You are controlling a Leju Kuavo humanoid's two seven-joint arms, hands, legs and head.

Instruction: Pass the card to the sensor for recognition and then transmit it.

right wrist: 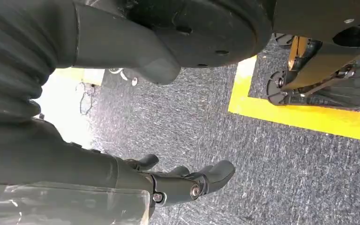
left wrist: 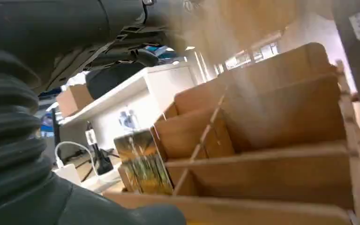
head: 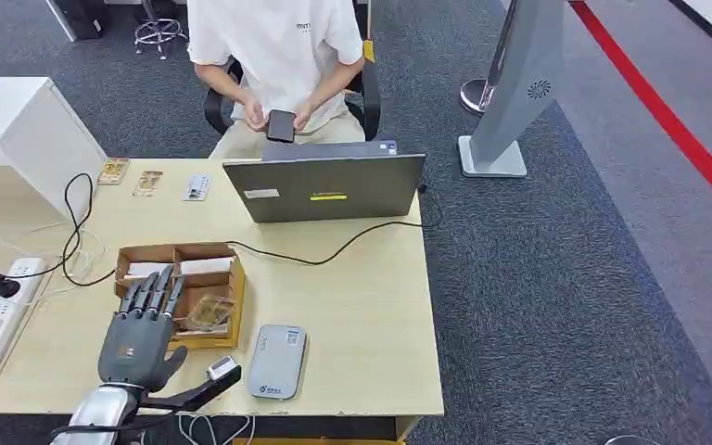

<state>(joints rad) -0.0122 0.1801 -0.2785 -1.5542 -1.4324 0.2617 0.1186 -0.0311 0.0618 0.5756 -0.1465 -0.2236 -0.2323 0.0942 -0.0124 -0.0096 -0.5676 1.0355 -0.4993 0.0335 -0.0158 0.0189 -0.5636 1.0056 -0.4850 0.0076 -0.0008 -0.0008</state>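
The left hand (head: 139, 334) was nearest to the camera, at the near-left corner of the wooden box (head: 236, 306). Its dark fingers (head: 153, 292) were stretched forward and a little apart over the near rim of the box, and they held nothing. The card (head: 206, 313), glossy and yellowish in a clear sleeve, was in the air above the box, just to the right of these fingertips; its long axis I could not tell. The left hand was clearly the nearer one. The right hand (right wrist: 187, 180) hung low over grey carpet, its fingers loosely curled and empty. Right of the box lay the sensor (head: 276, 362), a flat grey pad with rounded corners. Beyond the box stood a grey laptop (head: 324, 188).
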